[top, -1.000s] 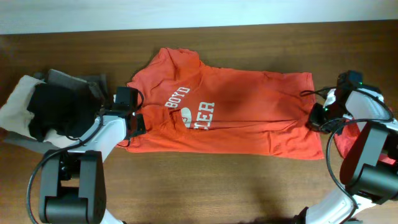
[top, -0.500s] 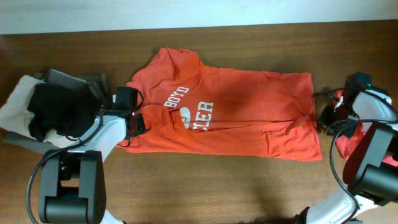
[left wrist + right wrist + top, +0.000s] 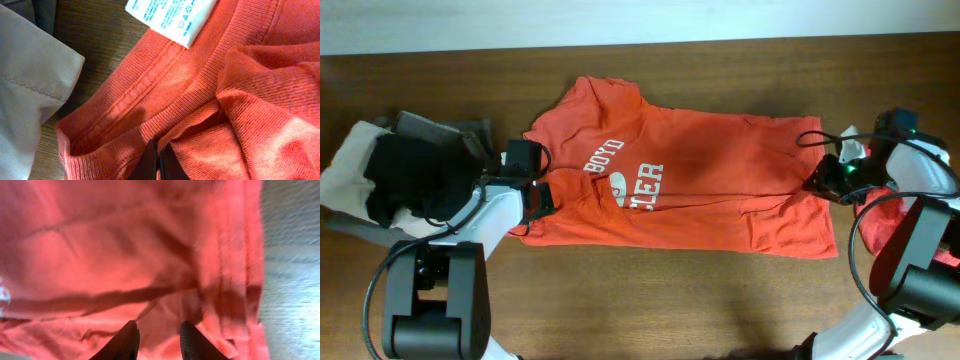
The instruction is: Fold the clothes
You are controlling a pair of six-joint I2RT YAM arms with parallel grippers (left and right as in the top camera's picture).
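T-shirt (image 3: 700, 180) spread flat across middle of worktop (image 3: 650, 300), collar toward left edge. Left tool (image 3: 157, 159) clenched on collar fold. Right tool (image 3: 157, 340) released, fingers parted just above shirt's right end.

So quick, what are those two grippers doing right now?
Left gripper: closed, at the collar of the T-shirt.
Right gripper: open, over the T-shirt edge.

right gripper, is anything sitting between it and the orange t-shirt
Nothing visible does. The right gripper sits with its fingers apart right over the T-shirt at its hem end, and the right wrist view shows only orange cloth between and beyond them. The other red cloth lies farther right, off the path.
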